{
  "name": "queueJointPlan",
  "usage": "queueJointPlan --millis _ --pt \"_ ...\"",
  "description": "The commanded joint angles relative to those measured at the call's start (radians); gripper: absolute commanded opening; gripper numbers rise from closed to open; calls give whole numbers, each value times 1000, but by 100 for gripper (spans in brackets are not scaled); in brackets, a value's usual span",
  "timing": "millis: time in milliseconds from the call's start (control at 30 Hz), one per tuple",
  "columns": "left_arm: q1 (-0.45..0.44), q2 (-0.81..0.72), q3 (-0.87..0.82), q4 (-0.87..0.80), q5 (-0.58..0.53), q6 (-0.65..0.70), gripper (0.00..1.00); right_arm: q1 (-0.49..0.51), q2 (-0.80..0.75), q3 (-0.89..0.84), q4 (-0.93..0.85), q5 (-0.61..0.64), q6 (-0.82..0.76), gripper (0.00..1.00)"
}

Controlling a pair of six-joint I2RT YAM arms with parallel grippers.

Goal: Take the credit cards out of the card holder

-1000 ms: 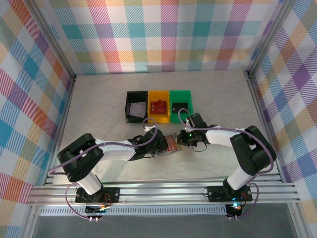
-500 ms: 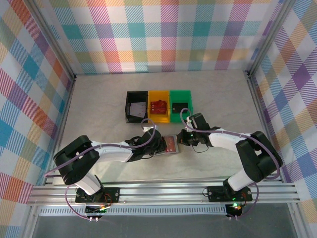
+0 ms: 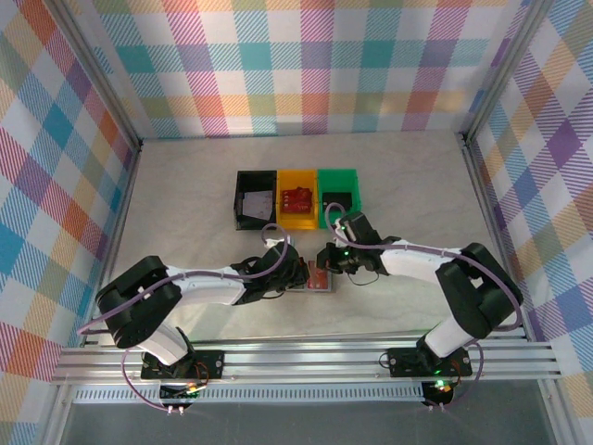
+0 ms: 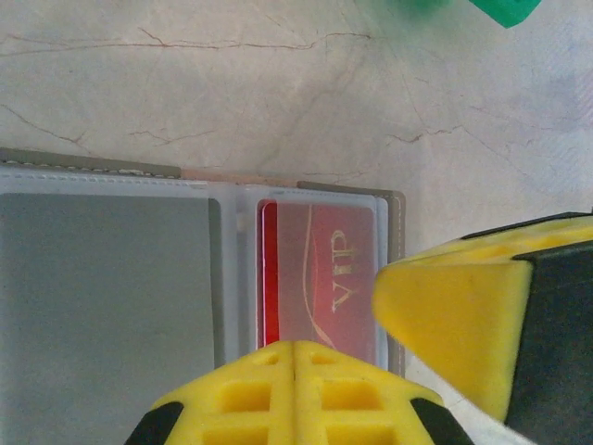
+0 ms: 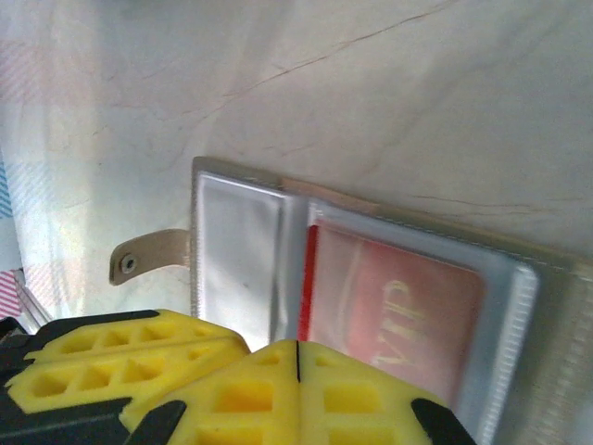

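Observation:
The grey card holder lies open on the table between both arms. Its clear right pocket holds a red credit card printed "VIP", also seen in the right wrist view as the red card. The left panel shows a flat grey face; whether that is a card I cannot tell. My left gripper is shut, its tips over the near edge of the red card's pocket. My right gripper is shut too, tips over the holder's fold. The two grippers almost touch above the holder, left gripper and right gripper.
Three small bins stand in a row behind the holder: black bin, yellow bin with something red inside, green bin. The holder's tan strap tab sticks out sideways. Plaid walls enclose the marble table.
My right gripper has moved left, from beside the holder to over it. The holder has shifted a little toward the left arm and looks narrower from above.

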Motion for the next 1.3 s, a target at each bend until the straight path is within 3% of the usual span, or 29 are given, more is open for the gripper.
queueJointPlan --millis 0,133,267,667,1033,1267 --pt "4 -38 -8 -35 -9 31 0 2 38 20 -5 30 25 0" --pt "9 -10 15 -70 25 41 0 2 41 10 -49 102 28 0" --pt "8 20 25 -61 43 32 9 2 40 8 -76 138 17 0" --pt "10 80 103 -103 53 25 19 -8 -42 -37 -32 124 -38 0" --pt "9 110 146 -193 28 55 23 -22 10 -29 -51 110 -39 0" --pt "11 111 191 -262 20 141 31 -24 38 -20 -63 107 -38 0"
